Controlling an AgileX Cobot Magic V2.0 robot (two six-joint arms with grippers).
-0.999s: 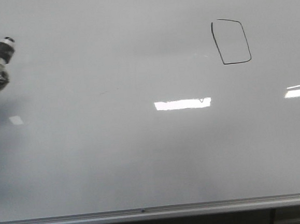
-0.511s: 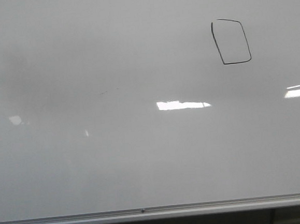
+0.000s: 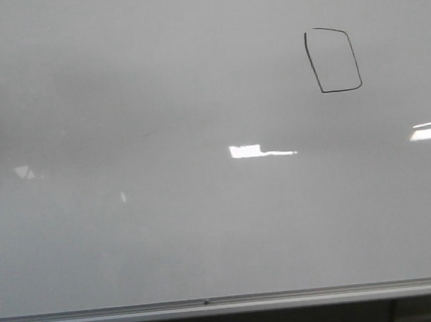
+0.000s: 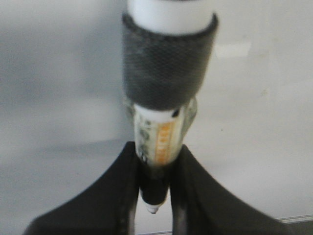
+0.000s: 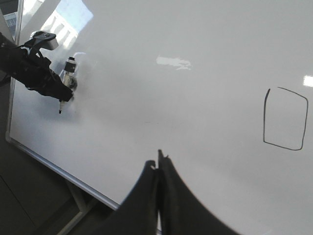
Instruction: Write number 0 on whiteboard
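Whiteboard (image 3: 169,232): a big glossy white-grey board that fills nearly the whole front view, with a silver rail along its lower edge.
Number 0 (image 3: 333,59): a thin black boxy loop, taller than wide and a little slanted, in the upper right of the front view; in the right wrist view it sits at the right edge of the frame (image 5: 285,118).
Reflections: bright patches lie on the board at the middle and at the right edge of the front view, below the loop.
Left gripper (image 4: 155,186): its two black fingers are closed on a marker (image 4: 161,137), which stands between them, tip pointing out past the fingers.
Marker: white body with a dark wrap round it and an orange label lower down.
Left arm (image 5: 32,71): in the upper left of the right wrist view, near the board's corner, well apart from the loop.
Right gripper (image 5: 159,169): fingers pressed together, nothing between them.
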